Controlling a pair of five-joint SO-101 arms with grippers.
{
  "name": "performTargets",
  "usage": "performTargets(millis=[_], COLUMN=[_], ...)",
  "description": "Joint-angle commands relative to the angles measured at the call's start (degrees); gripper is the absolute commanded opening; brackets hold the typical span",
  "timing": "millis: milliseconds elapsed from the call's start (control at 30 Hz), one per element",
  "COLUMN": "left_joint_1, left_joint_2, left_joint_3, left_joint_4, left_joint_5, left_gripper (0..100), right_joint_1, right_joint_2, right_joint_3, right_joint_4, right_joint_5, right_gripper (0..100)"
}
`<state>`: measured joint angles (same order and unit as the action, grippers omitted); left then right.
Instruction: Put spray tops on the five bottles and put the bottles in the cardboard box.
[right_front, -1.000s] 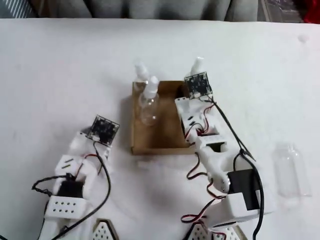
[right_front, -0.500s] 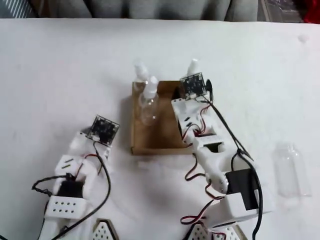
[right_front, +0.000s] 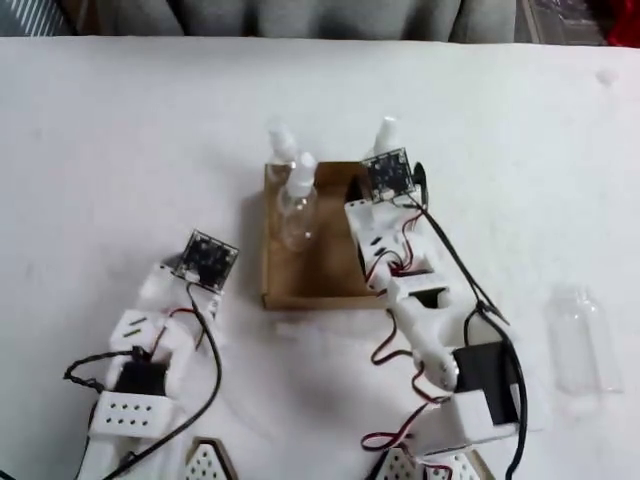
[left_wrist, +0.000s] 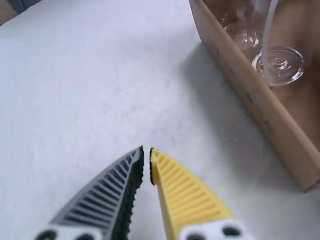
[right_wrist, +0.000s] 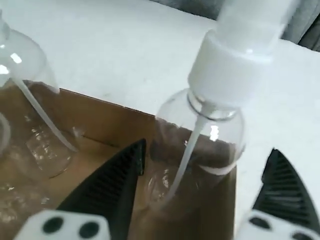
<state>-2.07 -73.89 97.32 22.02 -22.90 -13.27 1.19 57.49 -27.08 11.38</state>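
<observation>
**THIRD BOTTLE SET IN BOX: RIGHT PINCER STANDING OPEN**

Over the last second, the right arm is drawing back slightly toward the near side of the cardboard box (right_front: 266, 250). The capped bottle (right_wrist: 215, 125) at the box's far right corner is shifting a little leftward, then standing still. Judgement: this bottle is delivered, and the arm is starting to clear it.

Left pincer (left_wrist: 146, 150): it is hanging pressed together and gripping nothing, over the table (right_front: 120, 130) just left of the box's near left corner.

An unfinished bottle (right_front: 583, 340) is lying on the table well to the right of the box, level with its near edge. It appears to be lacking a spray top and is likely needing one next.

Right pincer (right_wrist: 207, 150): it is standing spread wide, one finger on each side of the capped bottle. Neither finger appears to be touching it.

Two more capped bottles (right_front: 298, 205) are standing at the box's far left corner.
</observation>
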Motion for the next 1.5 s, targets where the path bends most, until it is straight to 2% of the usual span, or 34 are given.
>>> performTargets(millis=[0, 300, 533, 1067, 1467], left_joint_1=[0.6, 0.6, 0.6, -1.1, -1.2], left_joint_2=[-0.6, -0.7, -0.7, -0.7, -0.7], left_joint_3=[-0.1, -0.1, -0.1, -0.1, -0.1], left_joint_4=[-1.7, -1.8, -1.8, -2.1, -1.8], left_joint_5=[-0.6, -0.6, -0.7, -0.7, -0.7], left_gripper=[3, 3, 3, 3, 3], right_joint_1=[-0.5, -0.6, -1.5, -1.5, -1.4], right_joint_2=[-6.5, -8.9, -17.4, -42.9, -61.7], right_joint_3=[1.0, 3.3, 8.2, 8.7, 8.7], right_joint_4=[-0.3, -0.3, 2.3, 38.3, 75.6], right_joint_5=[-0.2, -0.2, -0.2, 0.4, 0.4], right_gripper=[30.8, 30.8, 30.6, 30.5, 30.5])
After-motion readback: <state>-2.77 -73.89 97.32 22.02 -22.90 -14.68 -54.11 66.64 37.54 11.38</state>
